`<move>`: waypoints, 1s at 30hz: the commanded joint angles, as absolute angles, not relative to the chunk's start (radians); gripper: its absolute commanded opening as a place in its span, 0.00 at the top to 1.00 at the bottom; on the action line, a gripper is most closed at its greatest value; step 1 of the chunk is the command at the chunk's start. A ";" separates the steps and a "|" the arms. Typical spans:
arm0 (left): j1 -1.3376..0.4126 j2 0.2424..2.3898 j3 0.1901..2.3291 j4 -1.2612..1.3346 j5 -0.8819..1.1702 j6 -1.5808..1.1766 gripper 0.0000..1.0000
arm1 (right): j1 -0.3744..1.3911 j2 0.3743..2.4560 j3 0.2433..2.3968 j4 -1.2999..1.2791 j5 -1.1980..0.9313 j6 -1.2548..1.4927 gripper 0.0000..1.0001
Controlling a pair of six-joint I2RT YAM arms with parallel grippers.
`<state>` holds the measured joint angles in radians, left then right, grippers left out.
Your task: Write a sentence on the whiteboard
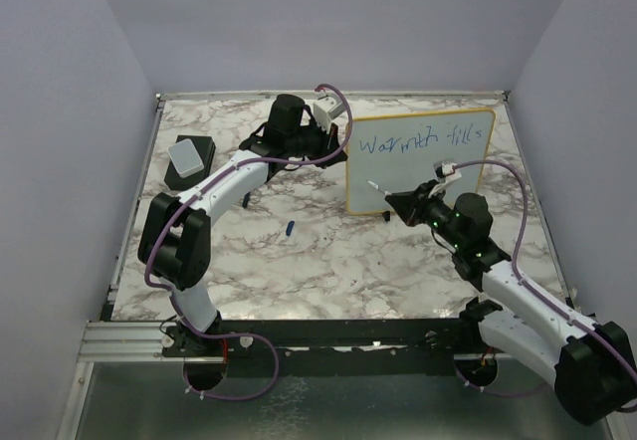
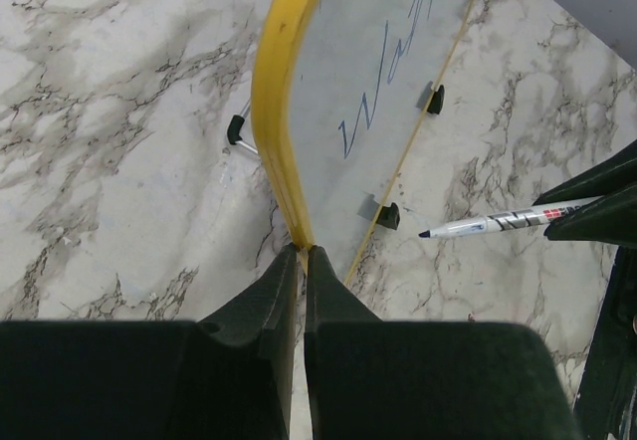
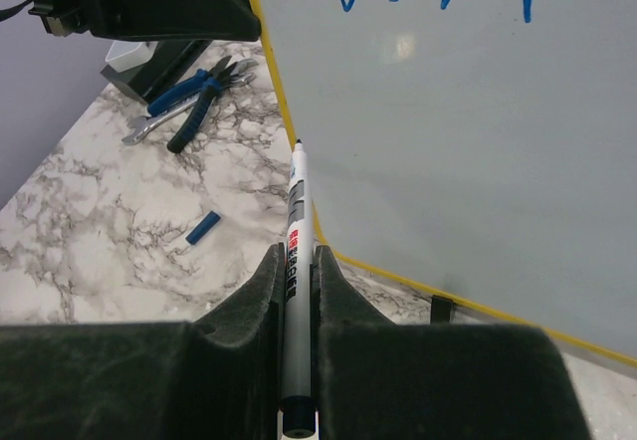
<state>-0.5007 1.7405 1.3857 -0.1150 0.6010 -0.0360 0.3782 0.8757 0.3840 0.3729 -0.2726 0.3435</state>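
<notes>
Whiteboard (image 1: 428, 176) edge in left pincer (image 2: 302, 253); right pincer (image 3: 297, 253) clamps marker (image 3: 296, 196).

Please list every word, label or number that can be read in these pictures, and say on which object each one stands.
"Warmth fills": blue writing on the whiteboard.
Marker: red and black print along its barrel, too blurred to read.
No other text is visible.
</notes>
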 commanded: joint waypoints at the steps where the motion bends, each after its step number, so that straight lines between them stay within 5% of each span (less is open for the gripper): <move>1: -0.511 1.740 1.413 -0.143 0.578 -0.023 1.00 | 0.437 0.932 0.374 0.526 -0.134 0.322 0.99; 30: -0.511 1.743 1.414 -0.145 0.584 -0.022 1.00 | 0.472 1.074 0.367 0.587 0.057 0.275 0.99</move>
<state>-0.5030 1.7409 1.3911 -0.1238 0.5900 -0.0357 0.4725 1.0756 0.3840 0.6071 -0.0242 0.2928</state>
